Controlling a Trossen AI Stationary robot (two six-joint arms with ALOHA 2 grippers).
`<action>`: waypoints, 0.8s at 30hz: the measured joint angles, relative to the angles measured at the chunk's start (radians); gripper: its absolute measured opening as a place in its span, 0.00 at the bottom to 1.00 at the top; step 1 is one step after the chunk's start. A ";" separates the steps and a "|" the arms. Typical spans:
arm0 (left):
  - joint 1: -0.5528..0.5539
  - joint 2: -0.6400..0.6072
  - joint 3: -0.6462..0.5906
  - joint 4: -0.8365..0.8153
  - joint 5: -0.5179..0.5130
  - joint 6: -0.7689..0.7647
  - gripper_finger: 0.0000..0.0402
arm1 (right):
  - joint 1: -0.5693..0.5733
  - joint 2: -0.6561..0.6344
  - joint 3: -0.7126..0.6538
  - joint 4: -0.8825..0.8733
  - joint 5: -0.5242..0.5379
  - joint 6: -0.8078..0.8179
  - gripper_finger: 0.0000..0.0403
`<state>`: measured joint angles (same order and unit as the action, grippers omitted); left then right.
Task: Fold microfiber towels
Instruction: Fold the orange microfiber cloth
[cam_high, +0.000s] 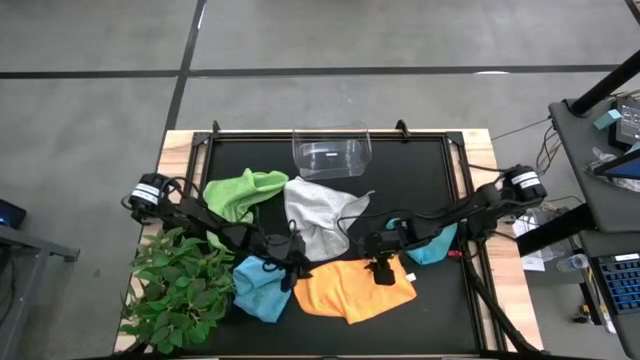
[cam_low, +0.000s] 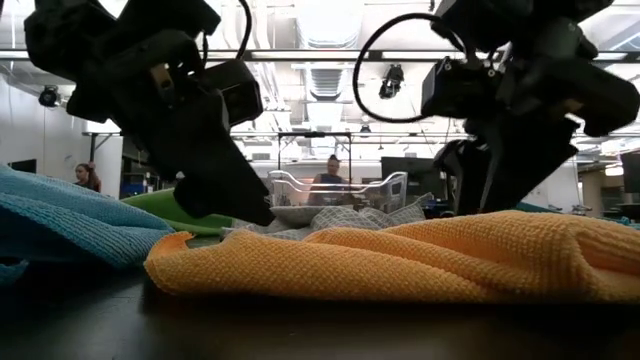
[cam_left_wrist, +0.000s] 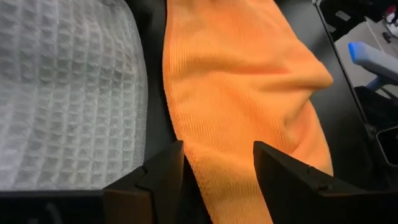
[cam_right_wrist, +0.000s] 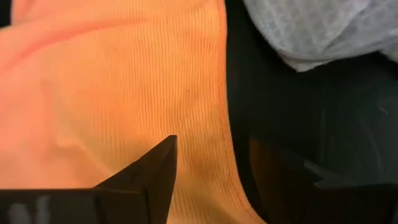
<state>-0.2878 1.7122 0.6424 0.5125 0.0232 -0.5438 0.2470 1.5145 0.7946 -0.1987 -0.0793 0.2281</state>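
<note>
A yellow-orange towel (cam_high: 355, 290) lies crumpled near the table's front middle. My left gripper (cam_left_wrist: 217, 168) stands open over its left edge (cam_left_wrist: 177, 134), with one finger on either side of that edge. My right gripper (cam_right_wrist: 214, 165) stands open over the towel's far right edge (cam_right_wrist: 225, 124) in the same way. Both slant down at the towel (cam_low: 400, 260). A grey-white towel (cam_high: 318, 220) lies just behind it. A light blue towel (cam_high: 262, 288) lies at its left, a lime green one (cam_high: 245, 192) at the far left, and a teal one (cam_high: 435, 245) under my right arm.
A clear plastic bin (cam_high: 332, 150) stands at the table's far edge in the middle. A leafy green plant (cam_high: 180, 290) fills the near left corner. Bare black tabletop (cam_high: 440, 310) shows at the near right. People show in the room beyond the table.
</note>
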 joint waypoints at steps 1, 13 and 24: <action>-0.002 0.009 0.009 0.006 0.000 0.000 0.44 | -0.001 0.008 0.003 -0.001 -0.001 -0.004 0.46; -0.013 0.060 0.040 0.002 0.000 0.000 0.44 | -0.026 0.054 0.016 0.003 -0.060 -0.018 0.45; -0.012 0.057 0.040 0.002 0.000 0.007 0.44 | -0.029 0.122 0.018 0.116 -0.134 -0.024 0.43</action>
<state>-0.2996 1.7687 0.6819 0.5145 0.0232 -0.5369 0.2180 1.6364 0.8128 -0.0824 -0.2134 0.2044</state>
